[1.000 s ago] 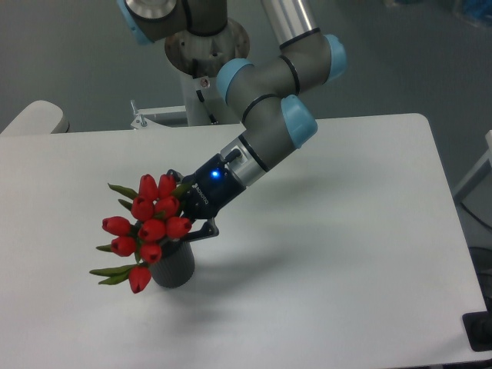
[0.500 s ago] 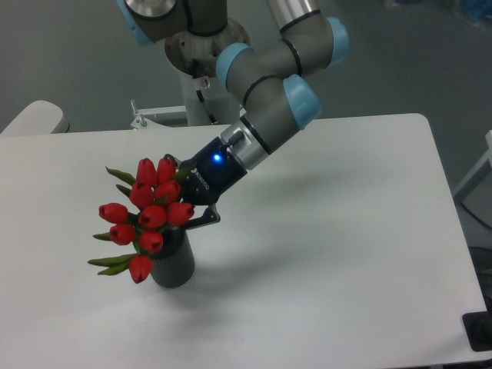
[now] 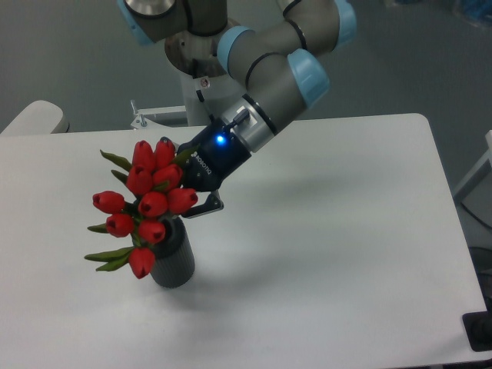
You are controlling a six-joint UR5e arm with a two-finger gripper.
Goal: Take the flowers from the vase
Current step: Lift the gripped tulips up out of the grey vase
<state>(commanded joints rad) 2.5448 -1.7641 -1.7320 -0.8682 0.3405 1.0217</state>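
The flowers point(image 3: 144, 204), a bunch of red tulip buds with green leaves, lean out to the left above the vase point(image 3: 174, 260), a small dark grey cylinder standing on the white table. My gripper point(image 3: 183, 192) reaches in from the upper right and is shut on the flowers just behind the buds. The stems are hidden behind the buds and the gripper. The lowest bud still overlaps the vase's mouth in this view, so I cannot tell whether the stems are inside it.
The white table point(image 3: 330, 231) spreads to the right and front of the vase. The arm's base point(image 3: 200, 69) stands behind the table's far edge. A pale rounded object point(image 3: 34, 119) sits off the far left corner.
The gripper has risen and moved slightly left with the flowers in it, so the bunch stands higher over the vase. The vase has not moved.
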